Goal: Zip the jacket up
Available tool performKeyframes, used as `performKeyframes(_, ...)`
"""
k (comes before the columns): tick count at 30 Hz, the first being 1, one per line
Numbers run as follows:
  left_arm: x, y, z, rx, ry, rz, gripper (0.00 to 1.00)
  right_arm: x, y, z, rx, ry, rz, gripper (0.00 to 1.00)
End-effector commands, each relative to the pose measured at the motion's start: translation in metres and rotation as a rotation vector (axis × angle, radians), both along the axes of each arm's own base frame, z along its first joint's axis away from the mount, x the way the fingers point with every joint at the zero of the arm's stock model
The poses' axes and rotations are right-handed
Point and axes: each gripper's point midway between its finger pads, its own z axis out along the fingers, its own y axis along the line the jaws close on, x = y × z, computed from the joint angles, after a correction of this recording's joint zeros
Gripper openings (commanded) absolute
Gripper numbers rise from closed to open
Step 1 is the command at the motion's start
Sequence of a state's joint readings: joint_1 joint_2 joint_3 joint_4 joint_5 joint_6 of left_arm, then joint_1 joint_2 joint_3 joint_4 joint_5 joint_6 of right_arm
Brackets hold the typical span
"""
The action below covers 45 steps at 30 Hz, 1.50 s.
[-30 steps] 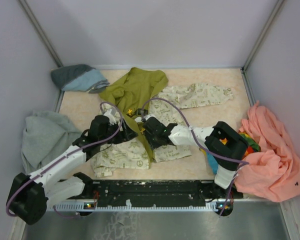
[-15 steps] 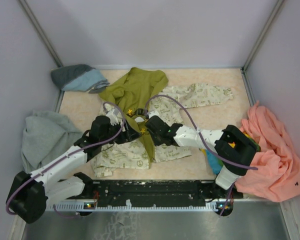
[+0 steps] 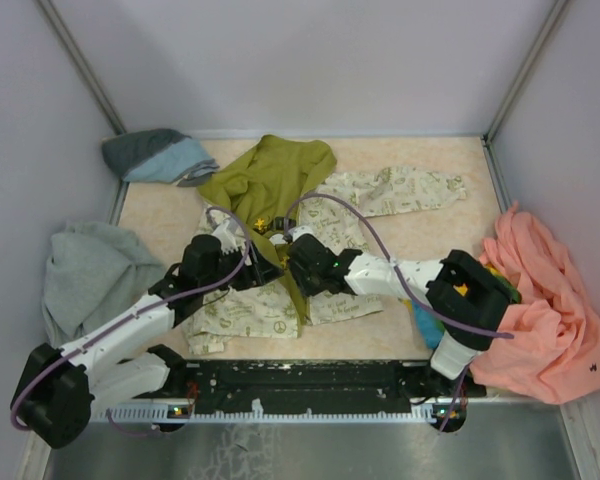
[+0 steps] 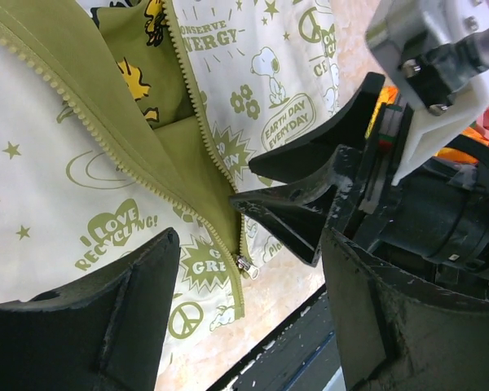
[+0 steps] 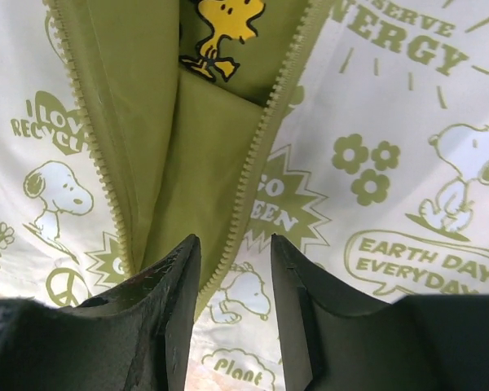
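The jacket [image 3: 380,190] lies spread on the table, cream with olive prints, its olive hood [image 3: 270,175] at the back. Its front is open, with two rows of zipper teeth [image 5: 257,175] apart over the olive lining [image 4: 159,122]. The metal zipper slider [image 4: 244,263] sits near the hem. My left gripper [image 4: 248,244] hangs open above that slider, its jaws wide apart. My right gripper [image 5: 235,244] is open too, low over the right row of teeth, with the fabric edge running between its fingers [image 5: 167,309]. Both grippers, left [image 3: 263,268] and right [image 3: 292,262], meet over the jacket's front.
A grey sweatshirt [image 3: 85,275] is heaped at the left and a peach-pink garment [image 3: 545,320] at the right. A blue-grey garment [image 3: 155,155] lies at the back left. Walls enclose the table. The black rail [image 3: 310,380] runs along the near edge.
The right arm's elbow swung out to the right and its gripper rose a little over the zipper. The left arm barely moved.
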<state>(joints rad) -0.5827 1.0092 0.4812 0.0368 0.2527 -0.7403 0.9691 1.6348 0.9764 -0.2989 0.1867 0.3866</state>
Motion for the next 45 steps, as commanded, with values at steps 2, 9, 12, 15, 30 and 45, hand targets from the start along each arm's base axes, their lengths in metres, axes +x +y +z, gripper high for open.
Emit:
performKeyframes(2,-0.002,0.000,0.000,-0.010,-0.005,0.006,0.75,0.008,0.019,-0.006,0.005,-0.014,0.001,0.41)
performKeyframes(9,-0.005,-0.002,0.001,-0.039,-0.013,-0.007,0.75,0.013,0.011,-0.010,-0.032,-0.041,-0.026,0.19)
performKeyframes(12,-0.007,-0.007,0.003,-0.058,-0.018,-0.034,0.75,0.015,0.010,0.007,0.002,-0.078,-0.028,0.09)
performKeyframes(15,-0.009,-0.013,0.006,-0.067,-0.031,-0.061,0.74,0.020,0.010,0.040,0.065,-0.139,-0.044,0.00)
performKeyframes(30,-0.009,-0.049,0.019,-0.043,-0.284,-0.223,0.69,0.021,0.009,0.105,0.262,-0.297,-0.025,0.00)
performKeyframes(45,-0.022,-0.089,0.039,-0.132,-0.470,-0.516,0.68,0.014,-0.002,0.127,0.301,-0.380,0.032,0.00)
